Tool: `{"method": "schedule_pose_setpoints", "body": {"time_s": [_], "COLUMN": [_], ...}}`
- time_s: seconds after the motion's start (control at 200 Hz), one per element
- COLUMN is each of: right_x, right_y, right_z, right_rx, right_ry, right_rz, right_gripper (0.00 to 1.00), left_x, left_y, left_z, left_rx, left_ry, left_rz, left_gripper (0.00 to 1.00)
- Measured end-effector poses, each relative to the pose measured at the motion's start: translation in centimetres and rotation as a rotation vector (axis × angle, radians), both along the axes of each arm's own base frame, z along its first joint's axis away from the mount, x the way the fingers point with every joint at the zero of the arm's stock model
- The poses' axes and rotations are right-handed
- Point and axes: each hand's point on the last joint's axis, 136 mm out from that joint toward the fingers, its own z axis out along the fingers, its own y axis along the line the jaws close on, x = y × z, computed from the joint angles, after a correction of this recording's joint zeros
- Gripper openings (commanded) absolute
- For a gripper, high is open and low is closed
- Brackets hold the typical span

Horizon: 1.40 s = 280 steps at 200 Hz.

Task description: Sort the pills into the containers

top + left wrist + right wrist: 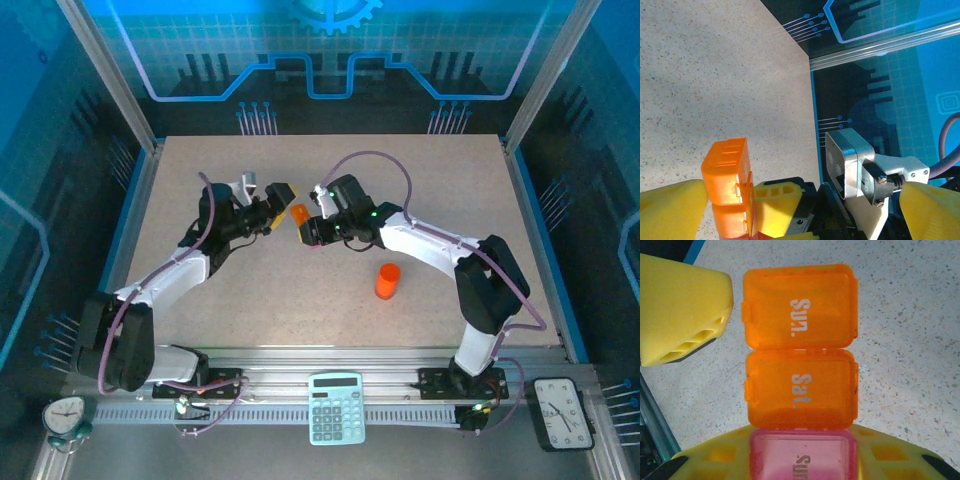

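Note:
The containers [800,355] are a strip of orange compartments marked "Sun." and "Sat." joined to a pink one, all lids closed. My right gripper [802,457] is shut on the pink end and holds the strip [298,213] well above the table's middle. My left gripper [282,198] faces it, open, one yellow finger [685,310] beside the "Sun." compartment. In the left wrist view the orange containers [727,185] lie close to the left-hand finger of the left gripper [800,215], with the right gripper's yellow finger [775,205] behind them. The pills are out of view.
An orange cylindrical bottle [387,281] stands upright to the right of the grippers. On the front rail are a calculator [336,407], a small clock [65,415] and a black clock [565,412]. The speckled table [330,160] has raised frame edges.

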Motion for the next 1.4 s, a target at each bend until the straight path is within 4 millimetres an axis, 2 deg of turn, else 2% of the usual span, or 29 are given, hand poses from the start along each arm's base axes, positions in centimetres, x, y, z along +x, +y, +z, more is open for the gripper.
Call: {"method": "schedule_pose_setpoints", "body": {"time_s": [1.156, 1.401], "right_x": [0.0, -0.2], "right_y": [0.3, 0.5], "right_z": [0.0, -0.8], "right_rx": [0.015, 0.005], "right_ry": [0.007, 0.020], "right_rz": [0.000, 0.007], "right_gripper": [0.24, 0.24], "left_x": [-0.2, -0.3], "left_y": [-1.9, -3.6], "left_z": [0.8, 3.3], "left_rx": [-0.019, -0.053], "left_ry": [-0.007, -0.054], "left_rz": [-0.030, -0.067], "left_gripper": [0.99, 0.99]}}
